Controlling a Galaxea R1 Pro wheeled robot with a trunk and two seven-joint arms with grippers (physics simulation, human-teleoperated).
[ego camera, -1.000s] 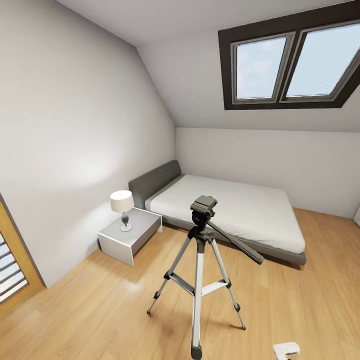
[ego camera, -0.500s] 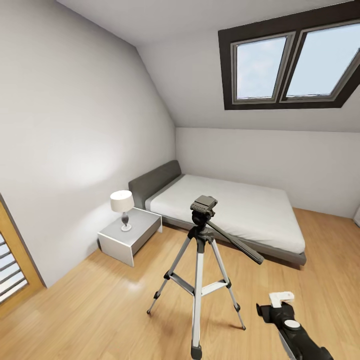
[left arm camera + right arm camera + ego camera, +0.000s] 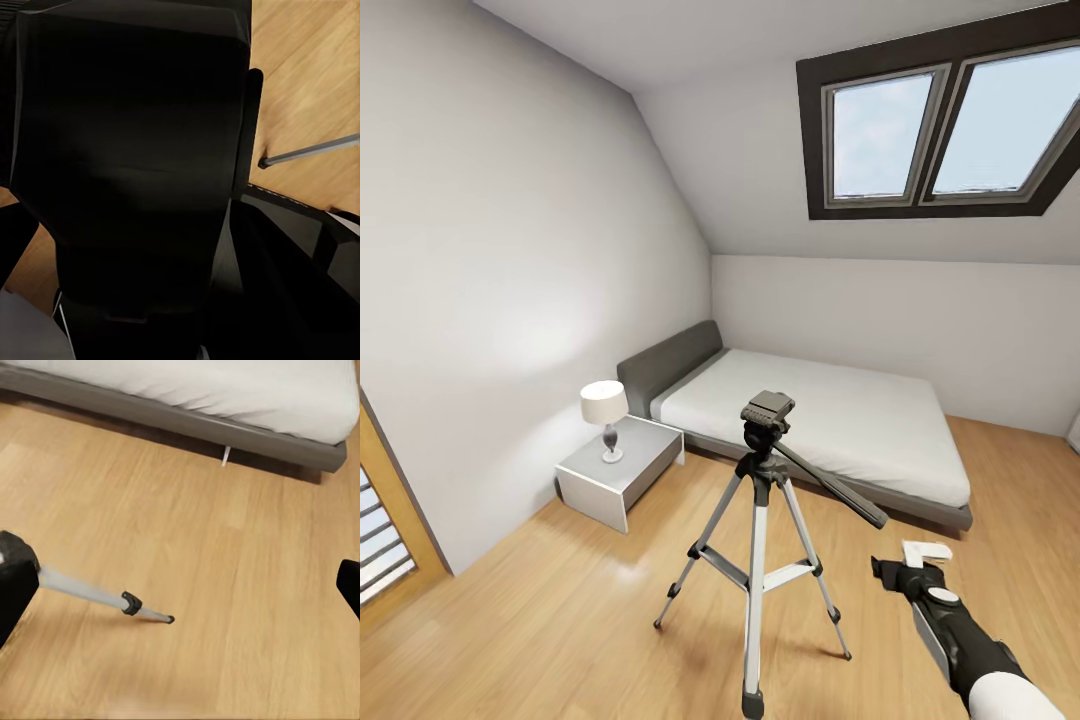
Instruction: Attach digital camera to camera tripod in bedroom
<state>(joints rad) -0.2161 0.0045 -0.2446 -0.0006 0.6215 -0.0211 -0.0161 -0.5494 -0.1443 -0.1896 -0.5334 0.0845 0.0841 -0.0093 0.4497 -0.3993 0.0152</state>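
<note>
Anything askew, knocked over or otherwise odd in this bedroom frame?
Nothing stands out. The camera tripod stands upright on the wood floor, its three legs spread. The bed is smooth, and the lamp sits upright on the nightstand. The right gripper hangs beside the tripod, touching nothing.

The robot's black right arm with its white sleeve (image 3: 970,640) reaches up from the low right corner. Its white-tipped right gripper (image 3: 922,552) points forward with fingers wide apart, holding nothing.
</note>
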